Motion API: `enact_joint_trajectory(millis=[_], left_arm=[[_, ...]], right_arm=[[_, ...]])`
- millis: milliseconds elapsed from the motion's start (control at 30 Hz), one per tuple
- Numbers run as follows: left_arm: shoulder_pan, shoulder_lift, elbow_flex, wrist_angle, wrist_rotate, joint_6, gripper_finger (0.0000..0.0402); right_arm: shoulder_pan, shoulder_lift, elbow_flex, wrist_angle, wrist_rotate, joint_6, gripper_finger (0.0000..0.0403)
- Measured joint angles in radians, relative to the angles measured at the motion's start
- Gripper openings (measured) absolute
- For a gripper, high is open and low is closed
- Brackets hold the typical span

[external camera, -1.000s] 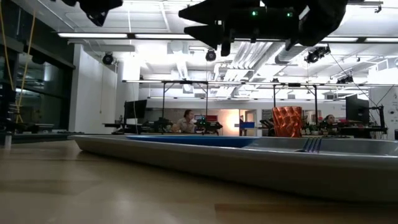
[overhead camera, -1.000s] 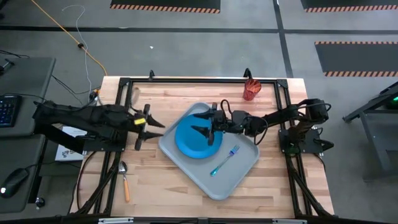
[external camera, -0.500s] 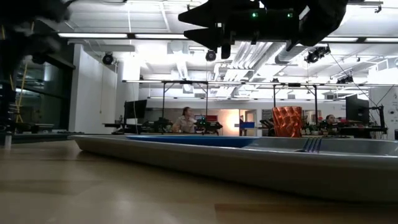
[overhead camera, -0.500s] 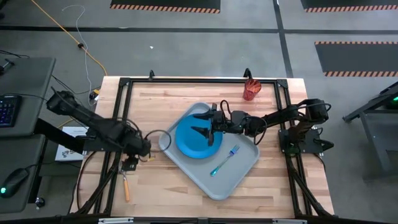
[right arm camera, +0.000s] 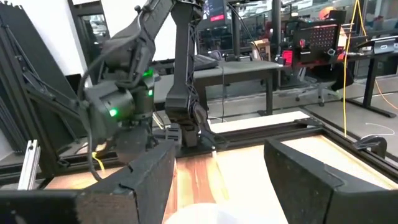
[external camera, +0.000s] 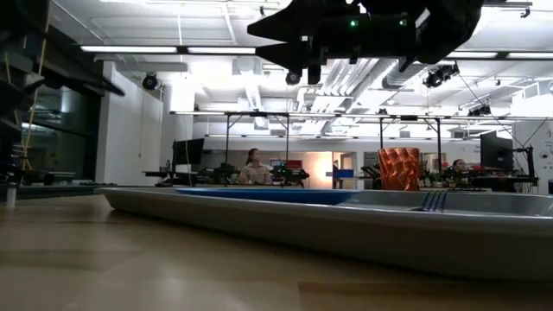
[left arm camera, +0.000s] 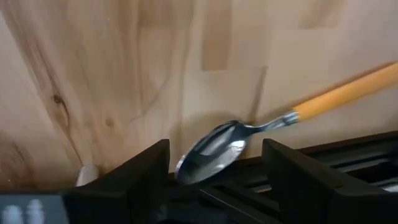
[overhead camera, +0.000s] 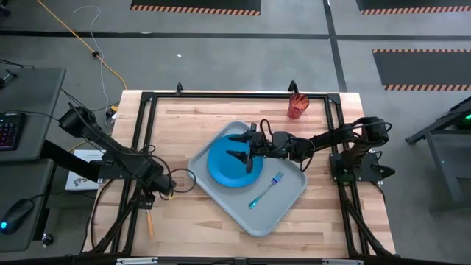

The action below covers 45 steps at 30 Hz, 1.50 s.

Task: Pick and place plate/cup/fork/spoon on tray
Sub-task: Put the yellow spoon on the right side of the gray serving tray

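Right now the tray, a large pale grey rectangle lying at an angle in the middle of the wooden table, already carries two of the four items, which suggests it is the collecting point and the rest must come to it. Its biggest load is the blue plate, lying flat in the half of the tray nearer the far edge, and the teal-handled fork lies beside it on the bare tray floor. Off the tray, the red-orange cup stands upright near the far edge of the table, well apart from everything else. Smallest of all, the spoon lies near the table's left front corner beside the black frame rail, orange handle pointing away from my left gripper. I have that gripper low over the spoon's silver bowl, fingers spread wide on either side of it and holding nothing, so I judge the spoon is my next pick. My right gripper hovers above the plate, fingers apart and empty.
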<state>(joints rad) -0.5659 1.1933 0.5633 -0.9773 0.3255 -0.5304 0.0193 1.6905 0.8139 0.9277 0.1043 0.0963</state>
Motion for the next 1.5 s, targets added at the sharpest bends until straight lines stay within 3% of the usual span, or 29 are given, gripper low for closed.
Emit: enact_joint_trajectory(millis=[333,633,1033,1233,1500], left_arm=[[0.000,0.000,-0.097,0.062,0.003,0.009,0.0243],[0.000,0.000,-0.099,0.063,0.059,-0.018,0.0243],[-0.073,0.000,-0.099,0.074,-0.013,-0.064,0.0237],[-0.101,0.000,-0.098,0.110,-0.024,-0.071,0.0200],[-0.138,0.000,-0.098,0.109,-0.023,-0.060,0.0116]], right_arm=[[0.000,0.000,0.000,-0.004,0.000,0.000,0.0240],[0.000,0.000,0.000,-0.004,0.000,0.000,0.0240],[0.000,0.000,0.000,-0.014,0.000,0.000,0.0240],[0.000,0.000,0.000,-0.014,0.001,0.000,0.0240],[0.000,0.000,0.000,-0.014,0.001,0.000,0.0240]])
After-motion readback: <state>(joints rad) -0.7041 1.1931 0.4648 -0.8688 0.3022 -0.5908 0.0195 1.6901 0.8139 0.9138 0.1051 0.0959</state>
